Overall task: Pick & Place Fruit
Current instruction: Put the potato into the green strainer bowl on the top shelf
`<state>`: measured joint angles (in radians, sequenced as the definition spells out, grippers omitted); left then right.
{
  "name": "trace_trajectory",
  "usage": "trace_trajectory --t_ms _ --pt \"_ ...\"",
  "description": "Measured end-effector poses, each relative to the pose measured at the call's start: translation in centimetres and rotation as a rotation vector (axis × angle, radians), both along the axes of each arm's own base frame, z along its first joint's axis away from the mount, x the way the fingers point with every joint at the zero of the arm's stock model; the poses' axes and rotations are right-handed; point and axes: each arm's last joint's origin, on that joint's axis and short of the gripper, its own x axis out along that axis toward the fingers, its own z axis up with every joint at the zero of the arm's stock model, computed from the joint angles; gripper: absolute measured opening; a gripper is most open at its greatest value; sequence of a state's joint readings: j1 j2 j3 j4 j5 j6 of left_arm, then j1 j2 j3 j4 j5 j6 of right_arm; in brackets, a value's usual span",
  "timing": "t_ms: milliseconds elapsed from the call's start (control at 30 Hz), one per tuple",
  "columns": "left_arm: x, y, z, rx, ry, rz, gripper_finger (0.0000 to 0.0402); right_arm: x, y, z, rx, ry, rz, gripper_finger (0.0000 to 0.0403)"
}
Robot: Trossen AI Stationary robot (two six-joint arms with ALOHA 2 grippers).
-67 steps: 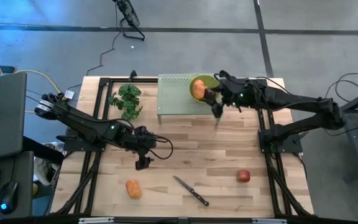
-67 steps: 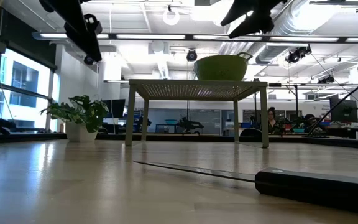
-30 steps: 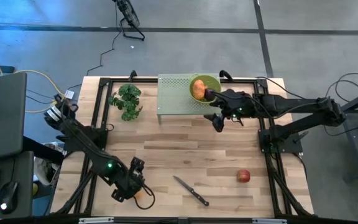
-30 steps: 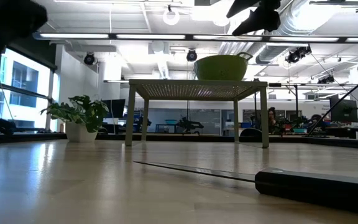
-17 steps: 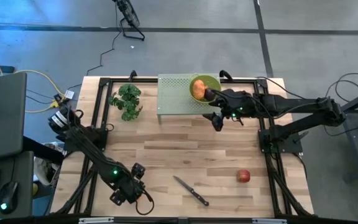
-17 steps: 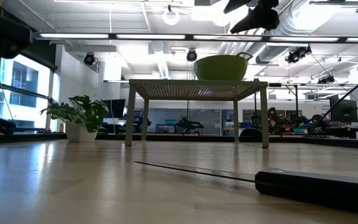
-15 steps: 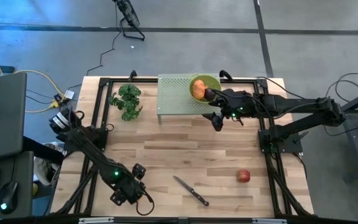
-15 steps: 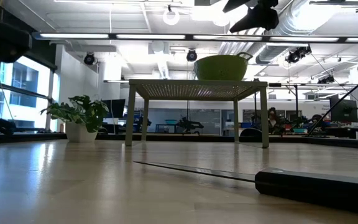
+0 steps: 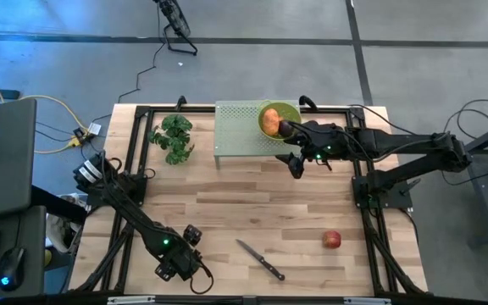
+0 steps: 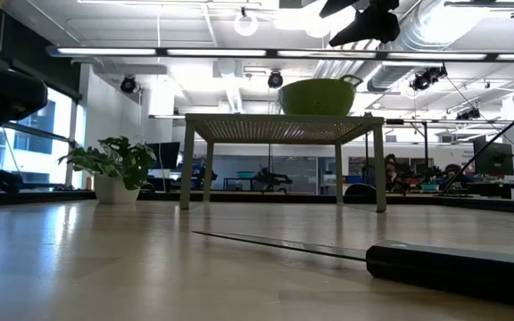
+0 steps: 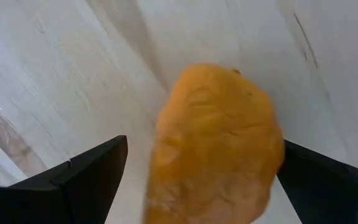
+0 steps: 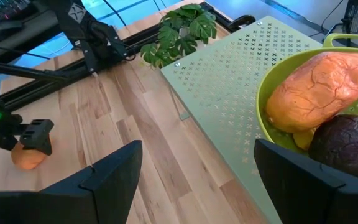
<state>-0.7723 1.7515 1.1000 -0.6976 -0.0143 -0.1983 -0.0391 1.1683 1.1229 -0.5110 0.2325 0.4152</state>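
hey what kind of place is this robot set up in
Probably a robotics lab in an open office: exposed ceiling ducts, rows of desks with screens behind the wooden table, and a person seated there.

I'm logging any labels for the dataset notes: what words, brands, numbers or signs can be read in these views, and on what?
None can be read: no text shows on the green bowl, the perforated stand, the knife or the orange fruit.
Background room signage: too small to read.

Left gripper point(image 9: 179, 264) low, jaws apart
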Motion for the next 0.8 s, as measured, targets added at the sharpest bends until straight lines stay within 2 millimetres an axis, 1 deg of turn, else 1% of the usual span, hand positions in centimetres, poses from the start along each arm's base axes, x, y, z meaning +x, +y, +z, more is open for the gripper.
trace_trajectory --t_ms 167,300,467,600,800 --pt "0.3 -0.3 0.1 -0.051 -0.016 0.103 0.0384 0.0 0.0 0.0 0.000 0.000 0.000 0.0301" --pt "0.5 -0.4 0.2 -0.065 -0.039 0.116 0.0384 0.0 0.0 0.0 0.000 0.000 0.000 0.0301" --pt "0.4 -0.2 0.1 -0.017 -0.048 0.122 0.0379 0.0 0.4 0.0 0.006 0.000 0.015 0.0301" --pt "0.4 -0.1 0.1 -0.011 -0.047 0.123 0.0352 0.0 0.8 0.0 0.006 0.000 0.034 0.0301" --pt "0.4 -0.1 0.1 -0.008 -0.050 0.116 0.0283 0.0 1.2 0.0 0.005 0.001 0.049 0.0301"
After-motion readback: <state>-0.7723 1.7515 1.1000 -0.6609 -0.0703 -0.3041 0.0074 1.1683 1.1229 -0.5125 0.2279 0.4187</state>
